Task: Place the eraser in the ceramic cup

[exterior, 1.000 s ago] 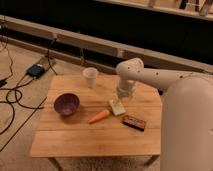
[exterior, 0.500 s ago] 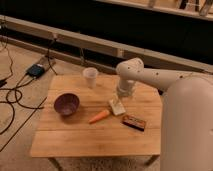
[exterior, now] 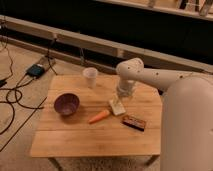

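my pincer (exterior: 121, 99) is down low over the right-centre of the light wooden tabletop (exterior: 75, 137), pointing straight down from the wrist. cannot tell if it is wide, narrow or holding anything: the tip merges with what lies under it.

small off-white flat rectangular eraser (exterior: 116, 108) sits right at the pincer tip, on its near-left side, lying on the tabletop or very close to it. contact between the two not readable.

orange carrot (exterior: 99, 116) lies just beside the eraser to the near left, angled, thick end toward the eraser. dark brown-and-orange rectangular box (exterior: 134, 122) lies flat near the eraser on the near right, apart from it.

plain white tapered ceramic cup (exterior: 90, 77) stands upright near the far edge of the tabletop, left of my pincer and well apart from the eraser. inside of the cup not visible.

dark purple round bowl (exterior: 66, 104) is on the left part of the tabletop, upright, apart from the carrot.

my white arm (exterior: 150, 77) comes in from the right over the far right corner. black cables (exterior: 12, 97) run on the floor to the left.
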`<state>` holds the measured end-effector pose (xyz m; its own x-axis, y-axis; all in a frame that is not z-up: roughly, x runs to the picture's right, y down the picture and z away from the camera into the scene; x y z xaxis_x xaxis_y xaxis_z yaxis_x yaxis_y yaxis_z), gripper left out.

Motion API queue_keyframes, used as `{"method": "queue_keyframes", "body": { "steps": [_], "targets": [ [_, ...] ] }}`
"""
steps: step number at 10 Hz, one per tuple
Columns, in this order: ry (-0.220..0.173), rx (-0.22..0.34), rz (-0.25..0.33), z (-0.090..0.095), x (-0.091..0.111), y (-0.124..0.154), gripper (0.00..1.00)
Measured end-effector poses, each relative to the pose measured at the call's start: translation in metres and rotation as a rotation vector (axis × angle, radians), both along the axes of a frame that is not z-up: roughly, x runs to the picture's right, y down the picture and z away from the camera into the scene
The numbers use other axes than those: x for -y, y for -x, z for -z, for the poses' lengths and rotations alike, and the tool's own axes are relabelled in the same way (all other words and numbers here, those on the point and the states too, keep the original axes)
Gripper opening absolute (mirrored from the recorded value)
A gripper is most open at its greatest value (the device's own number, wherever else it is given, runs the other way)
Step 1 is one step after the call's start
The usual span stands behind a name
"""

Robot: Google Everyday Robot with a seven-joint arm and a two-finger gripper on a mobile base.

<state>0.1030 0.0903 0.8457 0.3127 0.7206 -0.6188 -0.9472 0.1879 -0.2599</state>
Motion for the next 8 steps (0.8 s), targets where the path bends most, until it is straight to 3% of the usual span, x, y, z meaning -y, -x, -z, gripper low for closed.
{"method": "queue_keyframes", "body": {
  "steps": [8],
  "targets": [
    [0.006, 0.006, 0.018, 0.0021, -0.0039, -0.0010, 0.65]
  ]
}}
